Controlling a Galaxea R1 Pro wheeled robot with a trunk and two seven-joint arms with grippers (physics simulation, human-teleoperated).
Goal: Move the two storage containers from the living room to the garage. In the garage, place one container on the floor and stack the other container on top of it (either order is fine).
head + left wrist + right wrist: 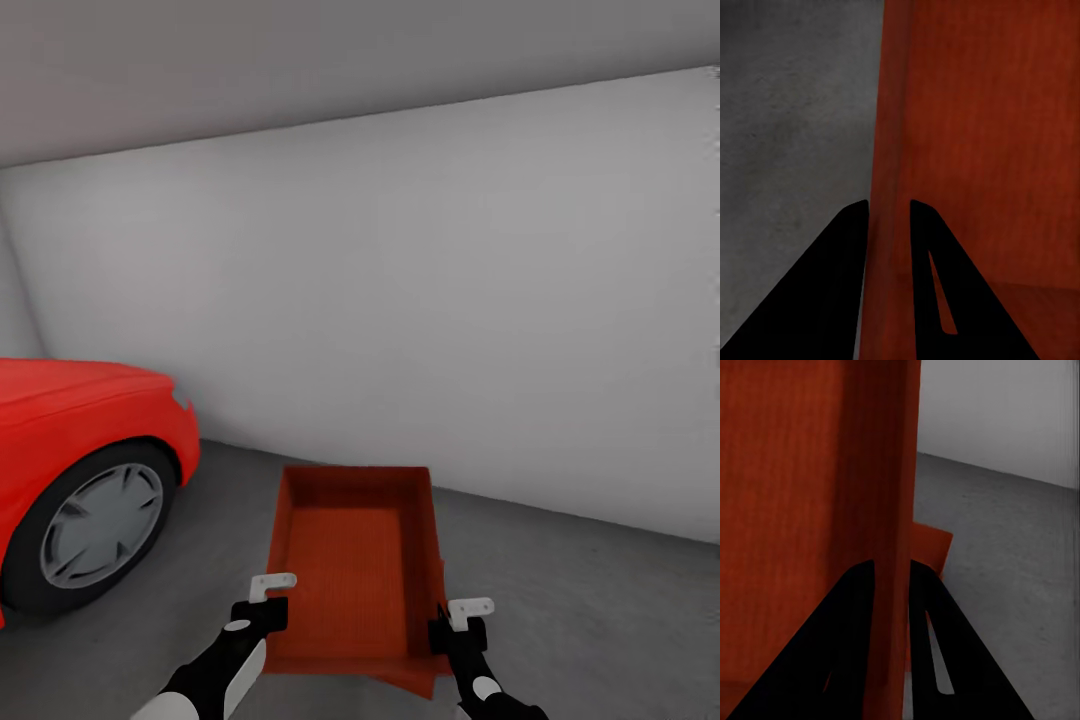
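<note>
Grippers of both arms clamp one red-orange rectangular open-top storage container (352,560) between them above the dark grey, rough concrete floor (600,610) of the garage. The left gripper (268,600), black with a white bracket on top, pinches the container's left long wall near the robot's end; in the left wrist view the two black fingers (840,277) of this gripper (886,214) straddle the thin wall, one outside over the grey floor (787,150) and one inside the box (982,135), closed onto it. The right gripper (452,625) does the same on the right long wall, and in the right wrist view the fingers (844,637) of that gripper (891,570) sit on either side of the upright red wall (881,510), shut against it.

Beyond the two grippers the container stretches away from the robot, its ribbed bottom visible and its far short wall towards the plain light grey wall (450,300). Just below the right gripper, a corner of a second red-orange container (410,680) juts out from under the held one; in the right wrist view it appears as a red corner (930,547) beside the gripped wall, against the floor (1005,585). Whether the held box rests on the lower one or hangs just above it cannot be told.

Well off to the left of the left gripper stands a glossy red car (80,420), its front wheel with a grey spoked hub (100,525) on the concrete.
</note>
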